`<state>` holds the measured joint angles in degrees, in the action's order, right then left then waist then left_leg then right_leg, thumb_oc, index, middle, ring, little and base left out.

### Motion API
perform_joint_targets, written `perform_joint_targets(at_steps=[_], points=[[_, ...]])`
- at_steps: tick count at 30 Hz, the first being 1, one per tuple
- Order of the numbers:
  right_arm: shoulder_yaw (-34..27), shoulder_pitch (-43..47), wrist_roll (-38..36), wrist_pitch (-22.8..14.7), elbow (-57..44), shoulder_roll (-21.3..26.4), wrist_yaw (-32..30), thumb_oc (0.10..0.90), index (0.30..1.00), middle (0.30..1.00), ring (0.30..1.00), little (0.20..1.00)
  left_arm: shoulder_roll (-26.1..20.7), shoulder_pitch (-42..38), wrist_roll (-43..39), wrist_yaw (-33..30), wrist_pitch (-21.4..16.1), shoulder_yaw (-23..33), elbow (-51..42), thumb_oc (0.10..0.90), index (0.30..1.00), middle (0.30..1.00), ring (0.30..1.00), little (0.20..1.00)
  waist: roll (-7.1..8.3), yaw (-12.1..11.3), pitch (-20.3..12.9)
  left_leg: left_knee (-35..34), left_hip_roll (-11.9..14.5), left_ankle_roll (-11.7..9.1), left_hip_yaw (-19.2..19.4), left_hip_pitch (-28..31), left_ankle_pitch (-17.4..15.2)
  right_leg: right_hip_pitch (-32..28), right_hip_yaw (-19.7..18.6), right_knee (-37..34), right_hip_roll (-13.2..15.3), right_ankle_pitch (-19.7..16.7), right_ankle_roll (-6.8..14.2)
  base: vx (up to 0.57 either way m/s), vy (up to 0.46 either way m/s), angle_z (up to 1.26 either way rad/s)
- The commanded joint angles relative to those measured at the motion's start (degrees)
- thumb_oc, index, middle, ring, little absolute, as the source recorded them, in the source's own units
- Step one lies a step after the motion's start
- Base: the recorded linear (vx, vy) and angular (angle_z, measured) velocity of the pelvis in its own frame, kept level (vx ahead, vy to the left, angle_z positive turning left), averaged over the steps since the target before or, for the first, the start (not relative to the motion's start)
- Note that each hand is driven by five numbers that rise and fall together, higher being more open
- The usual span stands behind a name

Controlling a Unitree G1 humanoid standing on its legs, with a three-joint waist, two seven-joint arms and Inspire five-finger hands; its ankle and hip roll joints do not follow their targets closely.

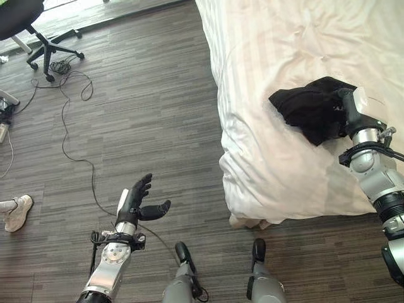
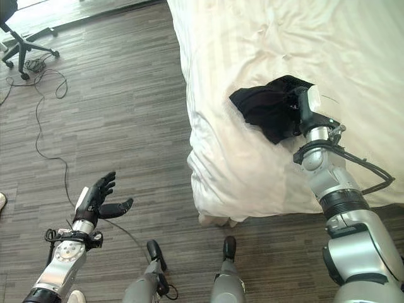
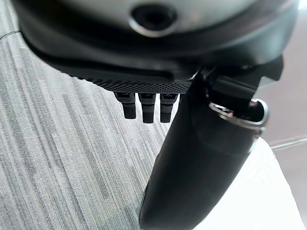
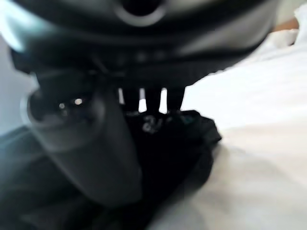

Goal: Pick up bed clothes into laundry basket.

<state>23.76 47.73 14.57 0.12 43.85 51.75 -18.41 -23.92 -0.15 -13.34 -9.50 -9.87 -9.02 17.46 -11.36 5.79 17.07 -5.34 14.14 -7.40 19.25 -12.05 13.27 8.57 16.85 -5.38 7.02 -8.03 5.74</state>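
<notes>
right hand (image 2: 307,110) sits on the black garment (image 2: 265,106) on the bed (image 2: 252,38), centre right; its fingers' state can't be told. left hand (image 1: 136,202), lower left, fingers released.

Bed (image 1: 303,38): we see it on the right, floor (image 1: 145,113) to its left.
Garment (image 1: 309,107): on the bed near its edge, our right hand (image 1: 349,104) at it.
Left hand (image 1: 136,202): over the floor, well left of the bed.
Office chair (image 1: 31,31): far left.

Silver-grey arms; dark robot hand (image 1: 140,203) each; white covers on the backs of the hands.
</notes>
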Motion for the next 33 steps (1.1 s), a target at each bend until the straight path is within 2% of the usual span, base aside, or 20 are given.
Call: perform_joint_targets(at_steps=[1, 2, 3, 6, 10, 12, 13, 14, 15, 16, 17, 18, 22, 23, 24, 25, 27, 28, 32, 33], points=[[-1.76, 6.24, 0.32, -0.45, -2.87, 2.69, -4.09, 0.4, 0.3, 0.3, 0.3, 0.3, -3.66, -3.24, -0.35, -0.49, -5.83, 1.06, -6.4, 0.8, 0.9, 0.9, 0.9, 0.9, 4.72, 1.21, 0.85, 0.34, 1.18, -5.96, 6.06, 11.86, -10.16, 3.56, -1.87, 0.38, 1.3, 10.1, 0.7, 0.05, 0.044, -0.01], [-4.59, 3.89, 0.23, -0.32, -7.24, 4.38, -4.66, 0.4, 0.3, 0.3, 0.3, 0.3, -3.6, -2.36, -0.53, -0.07, -5.52, 1.77, -7.47, 0.8, 0.9, 0.9, 0.9, 0.9, 5.03, 2.14, 0.05, 0.34, 0.44, -4.77, 6.27, 13.18, -10.81, 2.7, -2.35, 0.38, 1.15, 9.27, 0.15, 0.0, 0.0, 0.0], [-4.88, 3.54, 0.27, -0.24, -7.46, 4.41, -4.63, 0.4, 0.3, 0.3, 0.3, 0.3, -3.67, -2.33, -0.53, -0.07, -5.5, 1.68, -7.51, 0.8, 0.9, 0.9, 0.9, 0.9, 5.1, 2.03, 0.1, 0.34, 0.42, -4.76, 6.29, 13.31, -10.84, 2.58, -2.36, 0.38, 1.16, 9.28, 0.17, 0.06, 0.044, 0.02], [-13.45, -5.18, 0.54, -0.25, -17.13, 8.16, -5.64, 0.4, 0.3, 0.3, 0.3, 0.3, -3.1, -0.38, -0.63, 1.26, -4.69, 3.9, -8.87, 0.8, 0.9, 0.9, 0.9, 0.9, 5.75, 3.98, -1.71, 0.34, -1.26, -3.53, 6.41, 17.83, -13.39, -0.77, -3.81, 0.38, 1.18, 9.96, 0.43, 0.09, 0.046, 0.04], [-27.28, -17.92, -0.99, -1.71, -28.33, 6.61, -8.04, 0.4, 0.3, 0.3, 0.3, 0.3, -2.69, 1.05, -0.93, 1.17, -3.95, 7.37, -9.43, 0.8, 0.9, 0.9, 0.9, 0.9, 8.3, 5.66, -2.37, 9.99, -2.26, -3.33, 4.96, 17.57, -16.09, -2.75, -6.58, 0.38, 0.82, 10.38, 0.33, 0.02, 0.044, -0.02], [-32.72, -23.35, -1.36, -2.56, -33.29, 5.58, -8.73, 0.4, 0.3, 0.3, 0.3, 0.3, -2.49, 2.21, -1.02, 0.23, -3.92, 9.5, -9.36, 0.8, 0.9, 0.9, 0.9, 0.9, 10.6, 4.87, -2.87, 16.67, -3.81, -2.92, -0.95, 15.58, -16.69, -3.09, -9.62, 0.38, -0.04, 10.44, 0.02, 0.03, 0.062, -0.18], [-33.42, -24.07, -1.33, -2.48, -33.7, 5.39, -8.63, 0.4, 0.3, 0.3, 0.3, 0.3, -2.71, 2.15, -1.02, 0.21, -3.92, 9.29, -9.38, 0.8, 0.9, 0.9, 0.9, 0.9, 10.86, 4.57, -3.1, 16.99, -3.92, -2.83, -0.93, 15.1, -16.61, -2.73, -9.73, 0.38, 0.11, 10.21, -0.02, 0.02, 0.033, -0.56], [-34.95, -26.38, -1.2, -2.67, -35.01, 4.96, -8.53, 0.4, 0.3, 0.3, 0.3, 0.3, -2.04, 2.58, -0.92, -0.18, -3.78, 10.02, -8.8, 0.8, 0.9, 0.9, 0.9, 0.9, 11.83, 4.31, -3.36, 18.31, -4.9, -2.24, -4.21, 14.21, -18.56, -3.14, -10.95, 0.38, -0.19, 10.49, -0.11, 0.09, 0.105, -1.02], [-37.07, -28.51, -2.2, -3.73, -36.91, 4.75, -8.83, 0.4, 0.3, 0.3, 0.3, 0.3, -0.89, 3.16, -0.74, -1.58, -3.6, 10.62, -8.41, 0.8, 0.9, 0.9, 0.9, 0.9, 14.19, 2.64, -4.93, 16.64, -10.12, 0.33, -13.33, 13.69, -23.97, -2.89, -15.66, 0.38, -0.99, 9.85, 0.8, 0.15, 0.148, -1.11], [-37.34, -28.95, -3.25, -4.62, -37.03, 5.26, -8.89, 0.4, 0.3, 0.3, 0.3, 0.3, -0.32, 3.2, -0.94, -2.47, -3.59, 10.57, -8.14, 0.8, 0.9, 0.9, 0.9, 0.9, 15.38, 1.81, -5.49, 14.35, -12.28, 1.45, -18.71, 13.95, -26.46, -2.93, -18.95, 0.38, -2.06, 9.65, 1.21, 0.14, 0.19, -1.52], [-38.04, -29.9, -4.0, -5.0, -37.48, 5.4, -8.52, 0.4, 0.3, 0.3, 0.3, 0.3, 0.38, 3.14, -1.45, -2.98, -3.6, 10.42, -7.91, 0.8, 0.9, 0.9, 0.9, 0.9, 16.21, 1.63, -5.83, 12.25, -12.56, 1.95, -22.72, 13.93, -26.26, -3.32, -21.97, 0.38, -2.93, 9.12, 1.35, 0.05, 0.163, -1.83], [-38.55, -31.3, -4.12, -5.64, -36.45, 6.11, -9.13, 0.4, 0.3, 0.3, 0.3, 0.3, 0.62, 3.31, -0.86, -4.72, -3.53, 9.68, -7.82, 0.8, 0.9, 0.9, 0.9, 0.9, 16.66, 2.19, -6.13, 10.42, -11.53, 2.24, -23.66, 13.73, -25.28, -3.64, -23.88, 0.38, -3.12, 8.89, 1.72, -0.02, 0.189, -1.72], [-50.47, -45.5, -2.38, -4.1, -39.7, 3.32, -8.39, 0.4, 0.3, 0.3, 0.3, 0.3, 1.38, 3.07, -1.61, -1.27, -2.46, 8.39, -10.25, 0.8, 0.9, 0.9, 0.9, 0.9, 16.78, 6.8, -8.5, 0.34, -9.53, 3.44, -15.8, 20.7, -22.83, -3.84, -24.01, 0.38, -2.13, 6.62, 3.32, -0.05, 0.181, -0.59], [-50.73, -45.81, -2.36, -4.05, -39.88, 3.2, -8.34, 0.4, 0.3, 0.3, 0.3, 0.3, 1.31, 3.07, -1.62, -1.27, -2.45, 8.24, -10.26, 0.8, 0.9, 0.9, 0.9, 0.9, 16.68, 6.57, -8.62, 0.34, -9.5, 3.54, -15.69, 20.86, -23.24, -3.95, -24.04, 0.38, -2.17, 7.01, 3.41, -0.13, 0.286, -0.23], [-51.09, -47.27, -1.66, -3.71, -39.49, 1.2, -9.04, 0.4, 0.3, 0.3, 0.3, 0.3, 0.74, 2.08, -0.84, -0.64, -2.43, 7.63, -11.05, 0.8, 0.9, 0.9, 0.9, 0.9, 17.18, 8.45, -8.9, 0.34, -10.41, 3.77, -12.49, 21.41, -24.37, -3.06, -24.49, 0.38, -1.21, 5.32, 5.61, -0.11, 0.188, -0.52], [-51.2, -47.35, -1.63, -3.68, -39.58, 1.06, -9.02, 0.4, 0.3, 0.3, 0.3, 0.3, 0.63, 2.01, -0.83, -0.64, -2.45, 7.6, -11.02, 0.8, 0.9, 0.9, 0.9, 0.9, 17.45, 8.14, -9.02, 0.34, -10.63, 3.77, -12.2, 21.16, -24.05, -2.67, -24.87, 0.38, -1.09, 4.98, 5.62, -0.29, 0.297, -0.68], [-51.02, -48.53, 0.24, -3.43, -41.15, -2.56, -9.38, 0.4, 0.3, 0.3, 0.3, 0.3, -0.64, 0.63, 0.25, -0.26, -2.36, 7.86, -12.48, 0.8, 0.9, 0.9, 0.9, 0.9, 17.93, 9.14, -8.11, 0.34, -10.83, 4.14, -7.76, 21.41, -24.11, 0.02, -23.45, 0.38, -0.42, 2.71, 7.92, -0.32, 0.175, -0.93], [-51.19, -48.92, 0.99, -3.33, -41.35, -3.51, -9.98, 0.4, 0.3, 0.3, 0.3, 0.3, -1.11, 0.13, 0.55, -0.34, -2.19, 8.0, -12.55, 0.8, 0.9, 0.9, 0.9, 0.9, 17.41, 8.92, -7.49, 0.34, -10.09, 4.33, -5.76, 21.64, -24.0, 0.66, -19.54, 0.42, -0.01, 3.24, 8.0, -0.3, 0.099, -1.25], [-50.79, -48.64, 4.44, -3.25, -43.74, -6.07, -10.89, 0.4, 0.3, 0.3, 0.3, 0.3, -2.46, 0.89, 1.3, 0.02, -2.27, 9.45, -14.12, 0.8, 0.9, 0.9, 0.9, 0.9, 15.59, 6.28, -6.68, 0.34, -7.36, 4.17, 2.13, 21.02, -21.83, -1.91, 0.08, 4.28, 5.1, 6.05, 4.05, -0.29, 0.069, -1.44], [-50.78, -48.64, 4.44, -3.24, -43.75, -6.08, -10.89, 0.4, 0.3, 0.3, 0.3, 0.3, -2.47, 0.9, 1.3, 0.02, -2.27, 9.46, -14.12, 0.8, 0.9, 0.9, 0.9, 0.9, 15.6, 6.26, -6.66, 0.34, -7.35, 4.16, 2.15, 21.06, -21.84, -1.91, 0.06, 4.33, 5.09, 6.08, 4.05, -0.21, 0.064, -1.46]])
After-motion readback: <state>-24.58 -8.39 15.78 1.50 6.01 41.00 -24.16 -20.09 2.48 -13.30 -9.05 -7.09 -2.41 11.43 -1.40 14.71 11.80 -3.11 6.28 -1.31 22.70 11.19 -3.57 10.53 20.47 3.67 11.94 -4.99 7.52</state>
